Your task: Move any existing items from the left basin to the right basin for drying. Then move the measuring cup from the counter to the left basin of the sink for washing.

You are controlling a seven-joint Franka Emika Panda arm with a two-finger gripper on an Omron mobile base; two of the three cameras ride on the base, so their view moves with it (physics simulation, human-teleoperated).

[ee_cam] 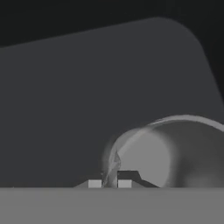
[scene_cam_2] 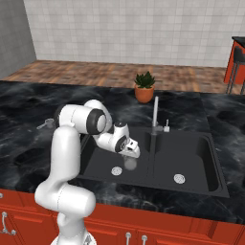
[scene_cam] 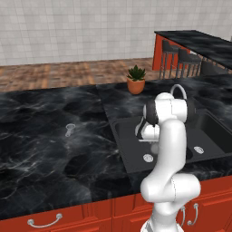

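The sink [scene_cam_2: 210, 162] has two basins, and the gripper [scene_cam_2: 130, 152] hangs over the left one, its fingers closed on the rim of a clear glass [ee_cam: 175, 153]. To do this step well, I think the glass should stay upright, clear the divider near the faucet [scene_cam_2: 155, 115], and go down gently in the right basin. The measuring cup [scene_cam: 70, 129] waits on the counter [scene_cam: 45, 136], well left of the sink.

Just beyond the gripper [ee_cam: 110, 183], the glass [ee_cam: 175, 151] looks translucent, grey and smooth, with a thin pale rim. Beneath the hand the left basin [scene_cam_2: 103, 162] is a matt dark grey, even and unmarked; its drain [scene_cam_2: 116, 170] reads as pale metal. The counter [scene_cam: 54, 149] around the sink looks like polished black marble with whitish veining. Off to the hand's left, the measuring cup [scene_cam: 70, 129] appears clear and see-through. The faucet [scene_cam_2: 155, 115] is brushed-looking grey metal. Beyond the sink, the plant pot [scene_cam_2: 143, 94] looks like matt terracotta.
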